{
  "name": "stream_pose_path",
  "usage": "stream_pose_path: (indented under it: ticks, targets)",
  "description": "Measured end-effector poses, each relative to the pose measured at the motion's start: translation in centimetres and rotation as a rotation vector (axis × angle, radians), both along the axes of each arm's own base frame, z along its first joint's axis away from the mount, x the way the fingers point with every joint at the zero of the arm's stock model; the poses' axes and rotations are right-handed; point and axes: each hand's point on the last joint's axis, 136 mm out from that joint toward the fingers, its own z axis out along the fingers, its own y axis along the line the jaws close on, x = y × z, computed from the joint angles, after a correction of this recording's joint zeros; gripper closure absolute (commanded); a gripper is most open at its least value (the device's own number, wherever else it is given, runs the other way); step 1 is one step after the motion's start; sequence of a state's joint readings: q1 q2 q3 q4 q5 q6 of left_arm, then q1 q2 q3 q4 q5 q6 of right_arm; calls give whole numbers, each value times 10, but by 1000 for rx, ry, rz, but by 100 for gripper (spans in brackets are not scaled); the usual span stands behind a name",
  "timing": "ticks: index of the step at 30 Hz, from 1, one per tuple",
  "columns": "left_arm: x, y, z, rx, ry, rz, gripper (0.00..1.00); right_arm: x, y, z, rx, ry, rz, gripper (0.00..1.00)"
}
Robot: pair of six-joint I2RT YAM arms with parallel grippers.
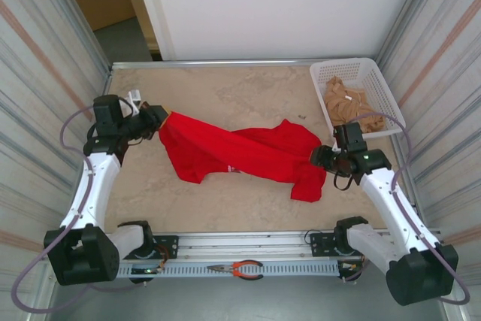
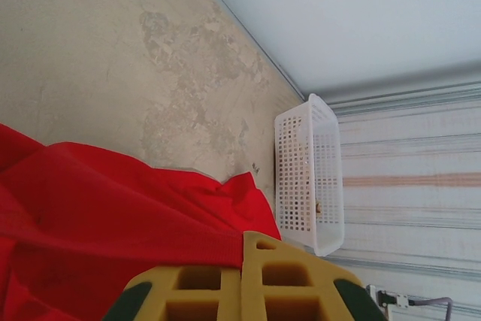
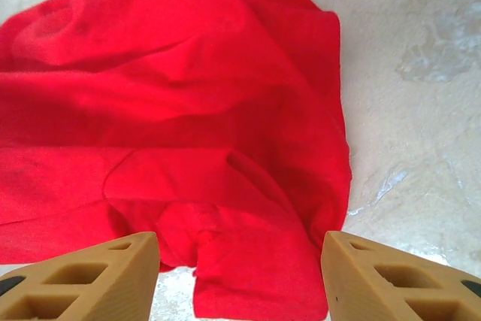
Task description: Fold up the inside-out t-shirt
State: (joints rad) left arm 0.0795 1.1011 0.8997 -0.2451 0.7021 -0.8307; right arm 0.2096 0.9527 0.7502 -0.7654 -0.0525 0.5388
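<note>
The inside-out t-shirt [image 1: 240,152] is bright red and lies stretched and twisted across the middle of the table, from the left gripper to the right one. My left gripper [image 1: 159,119] is shut on the shirt's left end. In the left wrist view its yellow fingers [image 2: 248,280] press together with red cloth [image 2: 113,223] pinched between them. My right gripper [image 1: 325,157] hovers at the shirt's right end and stands open. Its tan fingertips [image 3: 113,276] are spread wide over the red cloth [image 3: 188,133], which lies loose below them.
A white perforated basket [image 1: 356,95] holding a tan-beige garment [image 1: 347,103] stands at the back right corner. Orange-handled pliers [image 1: 239,268] lie on the rail at the near edge. Corrugated metal walls close in both sides. Bare marbled tabletop [image 1: 225,88] lies behind the shirt.
</note>
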Motion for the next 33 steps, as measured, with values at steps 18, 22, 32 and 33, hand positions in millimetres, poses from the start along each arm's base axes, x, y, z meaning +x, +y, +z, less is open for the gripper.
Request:
stream_pose_path:
  ticks: [18,22,32,33]
  targets:
    - [2,8,10,5,-15,18,100,11,9,-42,17,81,17,55]
    - [2,8,10,5,-15,18,100,7,14,-42,35,73,33,55]
    - [3,8,14,6,-25,18,100,-3,16,-48,63,56,38,67]
    - [3,8,14,6,-26,18,100,-4,16,-49,65,61,34,71]
